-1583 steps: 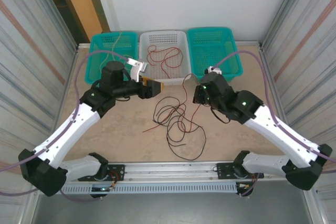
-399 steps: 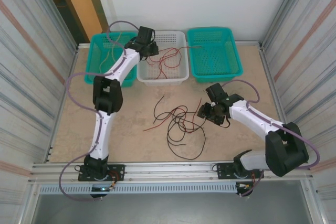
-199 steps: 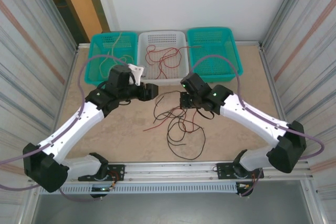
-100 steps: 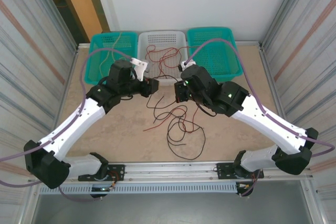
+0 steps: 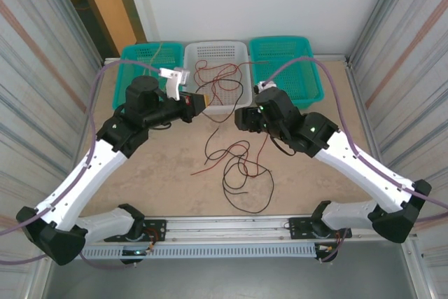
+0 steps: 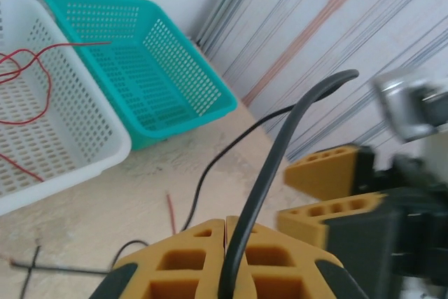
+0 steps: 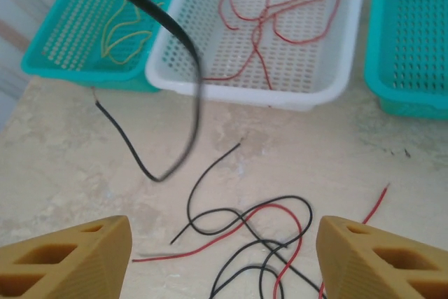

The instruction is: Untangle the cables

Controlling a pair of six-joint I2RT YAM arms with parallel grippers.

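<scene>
Beige worktop (image 5: 140,173) holds a pile of red and black cables (image 5: 236,164) between both arms. Left hand (image 6: 225,246) is pressed together, pinching one black cable (image 6: 280,138) pointing up. Right hand (image 7: 224,239), spread wide, looks down on the pile and seems nearer.

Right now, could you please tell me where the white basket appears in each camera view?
Top external: white basket at top centre.
Left wrist: at the left edge.
Right wrist: at top centre.
Shared landmark: the red cable lying in it.
</scene>
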